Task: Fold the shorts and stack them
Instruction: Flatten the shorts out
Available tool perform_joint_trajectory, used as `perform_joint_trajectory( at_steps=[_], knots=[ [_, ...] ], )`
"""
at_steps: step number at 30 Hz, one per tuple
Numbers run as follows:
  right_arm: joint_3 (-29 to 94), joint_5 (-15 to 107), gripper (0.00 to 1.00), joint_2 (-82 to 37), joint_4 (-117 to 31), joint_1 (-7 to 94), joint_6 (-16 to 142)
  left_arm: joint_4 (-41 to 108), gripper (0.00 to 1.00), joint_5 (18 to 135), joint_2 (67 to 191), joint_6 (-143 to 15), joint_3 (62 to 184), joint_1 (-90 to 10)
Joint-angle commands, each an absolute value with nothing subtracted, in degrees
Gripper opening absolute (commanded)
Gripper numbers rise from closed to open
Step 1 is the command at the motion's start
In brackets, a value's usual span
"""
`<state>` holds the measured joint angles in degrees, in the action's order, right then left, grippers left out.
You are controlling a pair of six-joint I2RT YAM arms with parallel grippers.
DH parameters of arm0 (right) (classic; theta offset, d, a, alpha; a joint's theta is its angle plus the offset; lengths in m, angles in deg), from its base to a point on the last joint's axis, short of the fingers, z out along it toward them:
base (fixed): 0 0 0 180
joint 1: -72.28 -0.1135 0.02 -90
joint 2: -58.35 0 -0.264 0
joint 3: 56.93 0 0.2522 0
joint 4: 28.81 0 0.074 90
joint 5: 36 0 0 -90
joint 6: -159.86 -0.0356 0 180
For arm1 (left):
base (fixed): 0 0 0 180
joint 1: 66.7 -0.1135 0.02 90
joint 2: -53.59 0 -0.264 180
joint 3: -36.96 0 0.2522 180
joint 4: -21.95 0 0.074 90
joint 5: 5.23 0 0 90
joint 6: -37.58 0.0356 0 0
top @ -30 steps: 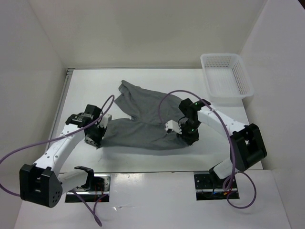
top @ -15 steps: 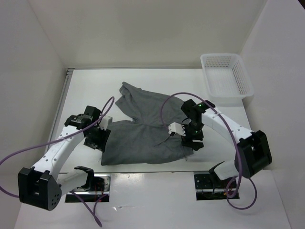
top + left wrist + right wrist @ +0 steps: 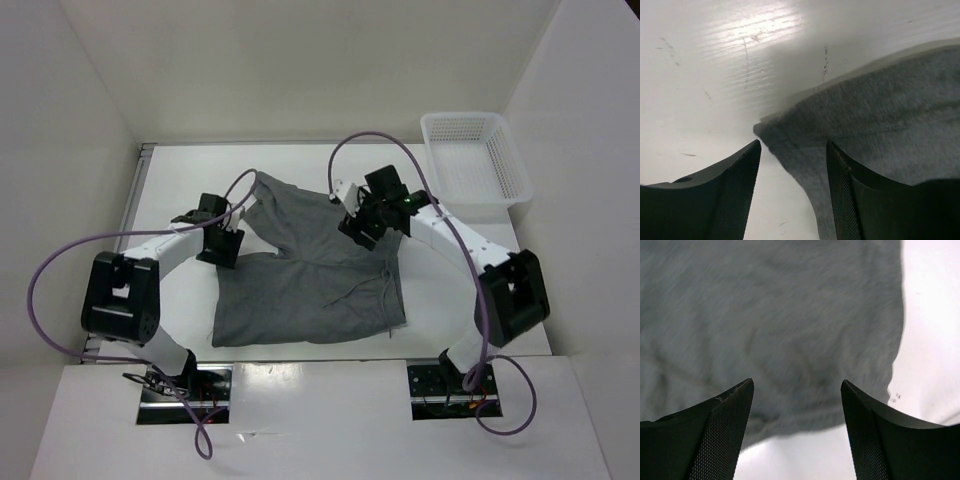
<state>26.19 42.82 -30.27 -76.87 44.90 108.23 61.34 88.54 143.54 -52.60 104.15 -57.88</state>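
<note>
The grey shorts (image 3: 310, 285) lie spread on the white table, with a leg part reaching toward the far left (image 3: 270, 195). My left gripper (image 3: 222, 250) hovers at their left edge, open and holding nothing. In the left wrist view a corner of the shorts (image 3: 880, 110) lies between and beyond the left gripper (image 3: 794, 145). My right gripper (image 3: 358, 226) stands open over the upper right part of the cloth. In the right wrist view the right gripper (image 3: 797, 382) is above the shorts (image 3: 780, 315), near an edge of the cloth, with nothing gripped.
A white mesh basket (image 3: 460, 117) stands at the far right corner of the table (image 3: 450, 290). White walls close in the left, far and right sides. Purple cables loop above both arms.
Both grippers have opened and let go of the shorts. Both arms have moved away from the near edge toward the far part of the cloth. The shorts now lie flatter.
</note>
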Motion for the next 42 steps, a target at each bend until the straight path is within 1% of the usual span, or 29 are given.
perform_joint_trajectory(
  at_steps=[1, 2, 3, 4, 5, 6, 7, 9, 10, 11, 13, 14, 15, 16, 18, 25, 30, 31, 34, 35, 38, 39, 41, 42],
  knots=[
    [30.74, 44.77, 0.77, -34.28, -64.73, 48.09, 99.84, 59.18, 0.63, 89.08, 146.57, -52.42, 105.47, -57.39],
    [32.4, 45.38, 0.77, -36.55, -64.02, 49.15, 97.74, 58.66, 0.63, 89.86, 147.97, -52.42, 104.69, -56.86],
    [33.11, 45.38, 0.77, -37.7, -62.8, 50.12, 96.85, 56.74, 0.61, 90.91, 148.77, -52.42, 104.68, -56.86],
    [33.73, 45.38, 0.77, -38.67, -62.18, 51.7, 96.23, 55.41, 0.55, 93.97, 149.56, -52.42, 104.68, -56.86],
    [34.26, 46.69, 0.77, -40.68, -61.47, 52.32, 95.18, 54.35, 0.52, 95.13, 150.87, -52.42, 104.68, -56.86],
    [34.96, 47.22, 0.77, -41.49, -60.77, 52.33, 95.17, 53.39, 0.5, 95.14, 150.88, -52.42, 107.82, -57.73],
    [35.75, 47.23, 0.77, -42.28, -60.07, 52.94, 95.17, 53.38, 0.5, 92.79, 150.88, -52.42, 110.81, -59.3],
    [36.28, 47.23, 0.77, -44.56, -60.06, 53.47, 94.56, 56.17, 0.54, 88.22, 152.19, -52.42, 118.18, -60.63],
    [37.68, 47.23, 0.77, -45.27, -60.06, 53.47, 94.55, 57.06, 0.55, 84.02, 152.9, -52.42, 125.27, -61.25],
    [37.69, 46.62, 0.77, -46.58, -60.06, 53.47, 93.94, 58.98, 0.55, 82.07, 154.99, -52.42, 128.3, -61.25],
    [39.09, 46.61, 0.77, -47.9, -60.06, 53.47, 92.63, 60.31, 0.59, 78.98, 159.12, -52.42, 134.18, -61.25],
    [39.1, 46.61, 0.77, -48.52, -59.45, 53.99, 92.62, 60.93, 0.59, 76.53, 160.54, -52.42, 135.26, -61.25],
    [39.71, 46.61, 0.77, -49.83, -59.45, 54.0, 91.84, 61.46, 0.59, 75.81, 161.77, -52.42, 135.97, -61.25],
    [40.23, 46.61, 0.77, -50.37, -58.75, 54.52, 91.22, 61.46, 0.62, 75.81, 163.87, -52.42, 135.97, -61.25],
    [40.24, 48.19, 0.77, -51.42, -58.74, 55.22, 90.6, 60.94, 0.64, 75.19, 165.64, -52.42, 135.97, -61.25],
    [39.01, 53.46, 0.77, -53.79, -56.54, 57.6, 92.43, 62.96, 0.65, 71.32, 169.51, -52.42, 136.59, -60.2],
    [37.78, 56.72, 0.77, -55.12, -54.7, 57.6, 94.47, 59.62, 0.65, 76.59, 172.23, -52.42, 136.06, -59.06],
    [37.78, 57.24, 0.77, -55.12, -54.7, 57.6, 95.07, 59.62, 0.6, 77.12, 172.24, -52.42, 136.06, -59.06],
    [35.76, 58.56, 0.79, -55.12, -53.92, 57.6, 95.78, 58.57, 0.52, 77.12, 172.86, -52.42, 136.06, -59.06],
    [35.23, 59.09, 0.8, -55.12, -53.91, 57.6, 97.18, 58.56, 0.46, 77.12, 172.86, -52.42, 136.06, -59.06],
    [33.22, 59.7, 0.82, -55.12, -53.39, 57.6, 99.29, 57.95, 0.35, 77.82, 172.86, -52.42, 136.06, -59.06],
    [32.51, 59.71, 0.82, -55.12, -53.38, 57.6, 99.3, 57.42, 0.23, 77.83, 173.38, -52.42, 136.06, -59.06],
    [32.5, 58.84, 0.82, -55.12, -53.38, 57.6, 100.61, 57.42, 0.1, 78.88, 173.38, -52.42, 136.59, -59.06],
    [32.5, 58.83, 0.82, -54.6, -54.25, 57.6, 101.14, 58.38, 0.06, 78.88, 173.38, -52.42, 137.37, -59.06]
  ],
)
